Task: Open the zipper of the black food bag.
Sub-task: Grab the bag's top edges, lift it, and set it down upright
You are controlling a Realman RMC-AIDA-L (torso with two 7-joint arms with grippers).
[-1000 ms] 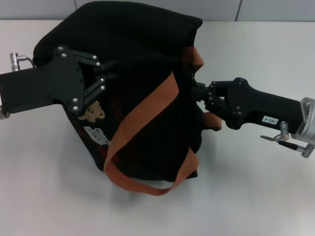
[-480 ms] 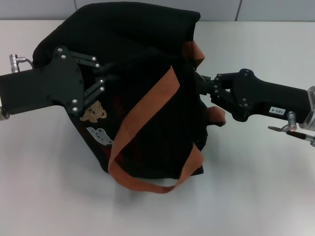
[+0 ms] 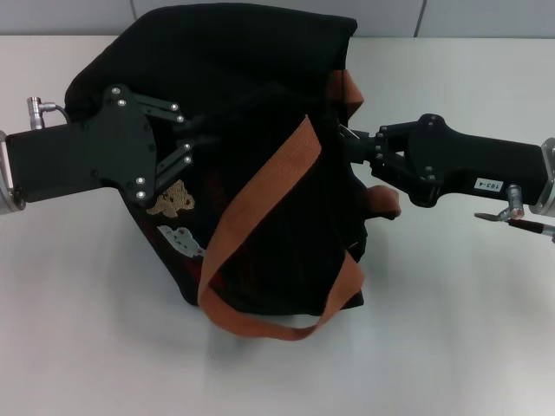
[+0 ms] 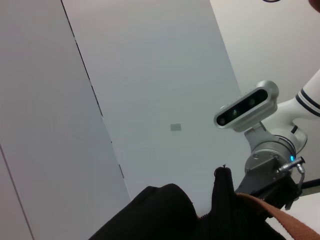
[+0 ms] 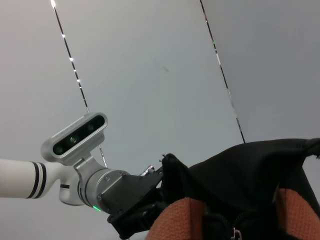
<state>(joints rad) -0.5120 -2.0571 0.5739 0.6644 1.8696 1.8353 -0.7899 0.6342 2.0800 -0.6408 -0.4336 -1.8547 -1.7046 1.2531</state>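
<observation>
Black food bag [image 3: 251,173]: shifted slightly toward the robot's right across the head view, bear patches [image 3: 173,201] displaced with it; lower orange-brown strap loop [image 3: 286,322] moved right and slightly farther back; left gripper [image 3: 192,139]: travelled right with the bag's side; right gripper [image 3: 351,146]: rose and drew back along the bag's top edge; right arm levelled from its earlier downward slant.
</observation>
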